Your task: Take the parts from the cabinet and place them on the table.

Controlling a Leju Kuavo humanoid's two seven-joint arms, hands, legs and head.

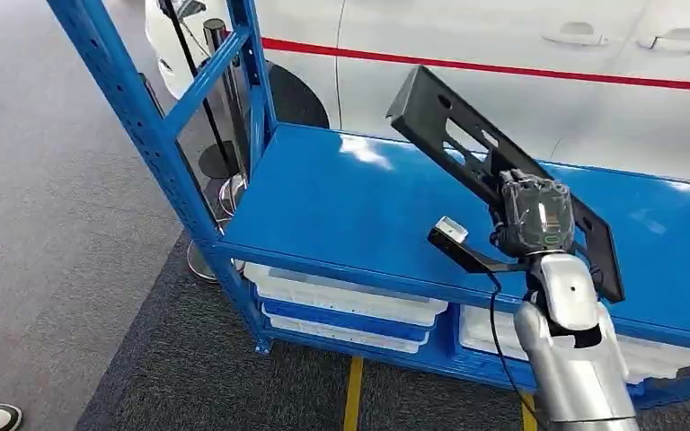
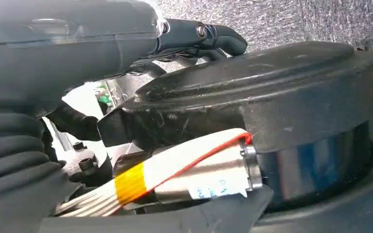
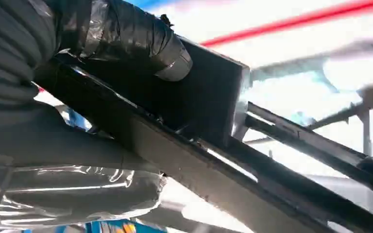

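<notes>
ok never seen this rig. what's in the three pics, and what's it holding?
It is a two-legged humanoid robot with silver arms and fingered hands. The wide picture is from its head, looking down at a blue shelf unit with white trays below and a white car behind. The right hand grips a long black part, tilted above the shelf. The right wrist camera shows that same part close up, with the hand wrapped around it. The left wrist camera shows the left hand hanging beside dark machine parts; whether it is open or shut I cannot tell.
</notes>
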